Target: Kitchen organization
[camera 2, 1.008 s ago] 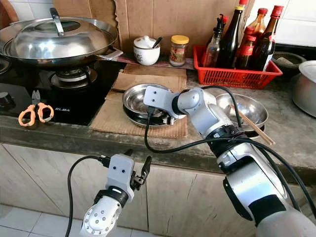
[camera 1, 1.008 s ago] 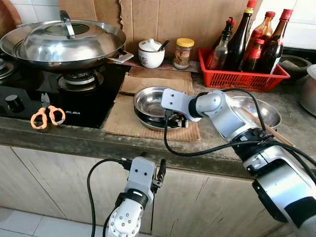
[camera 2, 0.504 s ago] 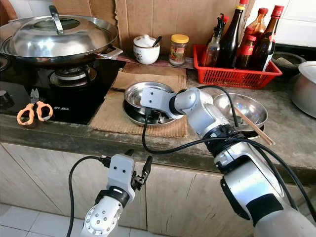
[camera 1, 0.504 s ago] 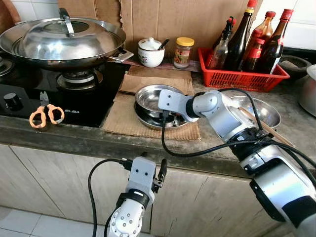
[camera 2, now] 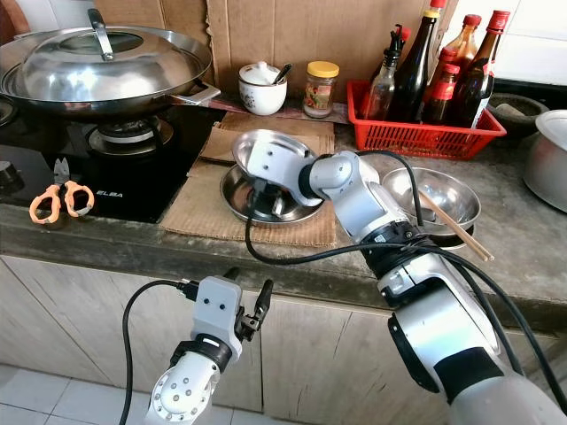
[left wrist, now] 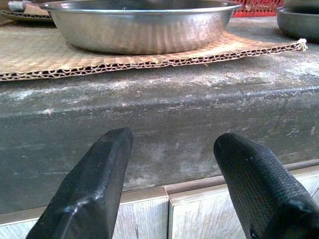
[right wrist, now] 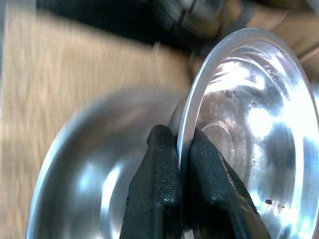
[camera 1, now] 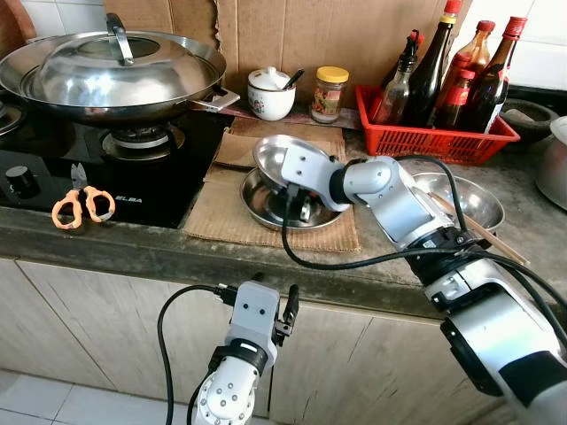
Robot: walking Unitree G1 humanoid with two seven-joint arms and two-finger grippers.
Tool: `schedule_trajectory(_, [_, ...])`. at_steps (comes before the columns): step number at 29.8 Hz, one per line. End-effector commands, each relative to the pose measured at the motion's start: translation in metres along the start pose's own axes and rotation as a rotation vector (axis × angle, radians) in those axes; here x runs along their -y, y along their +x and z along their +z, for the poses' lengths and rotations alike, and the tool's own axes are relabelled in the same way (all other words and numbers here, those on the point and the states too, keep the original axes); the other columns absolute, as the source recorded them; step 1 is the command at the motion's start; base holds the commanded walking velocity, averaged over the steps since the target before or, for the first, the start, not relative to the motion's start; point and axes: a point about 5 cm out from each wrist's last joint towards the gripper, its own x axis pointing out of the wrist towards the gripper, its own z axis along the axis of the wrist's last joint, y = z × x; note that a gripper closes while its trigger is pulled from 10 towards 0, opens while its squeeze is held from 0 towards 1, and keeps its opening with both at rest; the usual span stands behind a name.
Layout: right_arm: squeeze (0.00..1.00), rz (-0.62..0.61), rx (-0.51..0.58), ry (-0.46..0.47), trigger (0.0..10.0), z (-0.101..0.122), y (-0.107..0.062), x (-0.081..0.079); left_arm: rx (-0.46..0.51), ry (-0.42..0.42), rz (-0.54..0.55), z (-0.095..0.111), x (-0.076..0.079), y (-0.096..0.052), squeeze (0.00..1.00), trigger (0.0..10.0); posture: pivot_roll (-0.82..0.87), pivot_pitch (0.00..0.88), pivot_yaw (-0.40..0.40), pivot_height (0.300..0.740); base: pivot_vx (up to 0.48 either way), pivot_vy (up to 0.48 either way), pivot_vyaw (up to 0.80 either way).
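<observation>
Two steel bowls are on a cardboard mat (camera 1: 217,217) on the counter. My right gripper (right wrist: 182,149) is shut on the rim of the upper steel bowl (camera 1: 273,150), which is raised and tilted above the lower steel bowl (camera 1: 261,202). The right arm reaches in from the right, its wrist just over the lower bowl. My left gripper (left wrist: 174,189) is open with nothing between its fingers. It is held level in front of the counter's front edge (left wrist: 164,104), pointing at it.
A lidded wok (camera 1: 111,71) sits on the gas stove at left, with orange scissors (camera 1: 81,205) near the front. Behind are a ceramic jar (camera 1: 270,96), a glass jar (camera 1: 330,93) and a red basket of bottles (camera 1: 434,137). Another steel bowl with chopsticks (camera 1: 465,202) lies at right.
My right gripper has lifted the upper bowl off the lower one, tilting it. The left arm has not moved.
</observation>
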Motion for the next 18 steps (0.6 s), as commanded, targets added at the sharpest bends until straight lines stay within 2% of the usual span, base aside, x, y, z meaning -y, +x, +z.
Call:
schedule_trajectory(1, [0.00,-0.119,0.153,0.051,0.0,0.021,-0.006,0.010,-0.001,0.004,0.004,0.000,0.000,0.001,0.00,10.0,0.12,0.017,-0.094,0.740,0.000,0.000,0.00])
schedule_trajectory(2, [0.00,-0.119,0.153,0.051,0.0,0.021,-0.006,0.010,-0.001,0.004,0.004,0.000,0.000,0.001,0.00,10.0,0.12,0.017,-0.094,0.740,0.000,0.000,0.00])
schedule_trajectory(5, [0.00,-0.241,0.271,0.135,0.0,0.029,-0.010,0.011,-0.001,0.007,0.006,0.000,-0.001,0.001,0.00,10.0,0.12,0.014,-0.088,0.740,0.000,0.000,0.00])
schedule_trajectory(6, [0.00,-0.346,0.344,0.209,0.0,0.031,-0.015,0.014,0.001,0.009,0.006,0.000,-0.002,0.001,0.00,10.0,0.12,0.011,-0.086,0.740,0.000,0.000,0.00])
schedule_trajectory(7, [0.00,-0.369,0.358,0.227,0.0,0.032,-0.016,0.014,0.001,0.009,0.006,0.000,-0.002,0.002,0.00,10.0,0.12,0.011,-0.086,0.740,0.000,0.000,0.00])
schedule_trajectory(9, [0.00,-0.449,0.465,0.284,0.0,0.038,-0.026,0.014,0.005,0.010,0.008,0.001,-0.002,0.002,0.00,10.0,0.12,0.009,-0.082,0.740,0.000,0.000,0.00])
schedule_trajectory(10, [0.00,-0.449,0.465,0.284,0.0,0.038,-0.026,0.014,0.005,0.010,0.008,0.001,-0.002,0.002,0.00,10.0,0.12,0.009,-0.082,0.740,0.000,0.000,0.00])
schedule_trajectory(12, [0.00,-0.553,0.568,0.354,0.0,0.042,-0.040,0.009,0.012,0.011,0.010,0.001,-0.004,0.002,0.00,10.0,0.12,0.005,-0.073,0.740,0.000,0.000,0.00])
schedule_trajectory(14, [0.00,-0.593,0.591,0.342,0.0,0.042,-0.045,0.007,0.021,0.012,0.011,0.003,-0.004,0.002,0.00,10.0,0.12,0.004,-0.073,0.740,0.000,0.000,0.00])
schedule_trajectory(15, [0.00,-0.662,0.635,0.356,0.0,0.044,-0.054,0.002,0.031,0.016,0.012,0.004,-0.005,0.002,0.00,10.0,0.13,0.002,-0.070,0.740,0.000,0.000,0.00])
schedule_trajectory(18, [0.00,-0.764,0.671,0.356,0.0,0.044,-0.067,-0.005,0.038,0.018,0.017,0.004,-0.007,0.001,0.00,10.0,0.12,0.000,-0.064,0.740,0.000,0.000,0.00])
